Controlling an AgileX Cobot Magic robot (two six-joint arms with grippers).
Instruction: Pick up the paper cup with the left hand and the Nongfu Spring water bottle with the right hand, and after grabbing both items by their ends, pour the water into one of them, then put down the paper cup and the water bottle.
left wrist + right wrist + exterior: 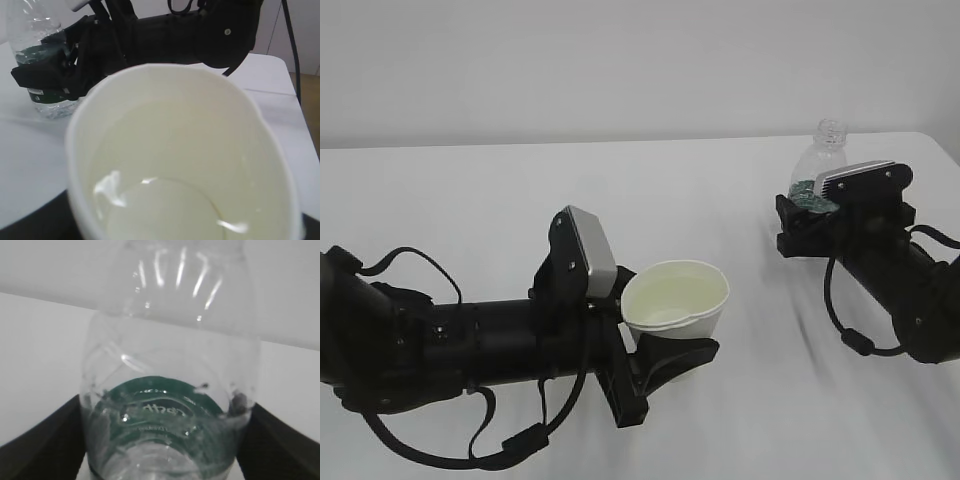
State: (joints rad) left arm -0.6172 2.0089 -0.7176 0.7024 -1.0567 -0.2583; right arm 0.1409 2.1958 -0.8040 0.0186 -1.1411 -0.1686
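My left gripper (678,352) is shut on the lower part of the white paper cup (676,295), holding it upright just above the table. The cup (185,150) fills the left wrist view and hides the fingers; clear water (165,210) lies in its bottom. At the back right the capless Nongfu Spring water bottle (823,160) stands upright on the table. My right gripper (808,212) surrounds its green-labelled lower half. In the right wrist view the bottle (170,390) sits between the dark fingers (40,440), with a thin pale gap at the sides. It looks nearly empty.
The white table (470,200) runs back to a pale wall. Its right edge (300,115) shows in the left wrist view, with floor beyond. The right arm (200,35) and bottle (35,60) stand just behind the cup from that view.
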